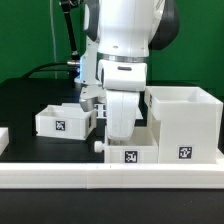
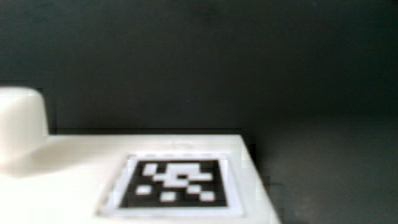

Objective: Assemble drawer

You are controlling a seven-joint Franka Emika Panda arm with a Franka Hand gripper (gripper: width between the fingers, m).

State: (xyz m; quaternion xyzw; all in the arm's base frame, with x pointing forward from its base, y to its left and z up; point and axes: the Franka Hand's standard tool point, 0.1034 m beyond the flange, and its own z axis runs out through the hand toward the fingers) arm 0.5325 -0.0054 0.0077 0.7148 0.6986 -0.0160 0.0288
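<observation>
In the exterior view the tall white housing [image 1: 186,124] stands at the right with a tag on its front. One open-top tray [image 1: 66,121] sits at the left. The second tray [image 1: 130,152] sits in front, its small knob [image 1: 97,147] pointing to the exterior view's left. My gripper [image 1: 120,134] reaches down at the left wall of this front tray, and its fingertips are hidden there. The wrist view shows a white tagged surface [image 2: 178,182] very close, with a rounded white shape [image 2: 18,135] beside it. No fingertips show in it.
A long low white border rail [image 1: 110,179] runs along the front of the black table. A white piece [image 1: 3,138] shows at the exterior view's left edge. The housing stands close beside the front tray.
</observation>
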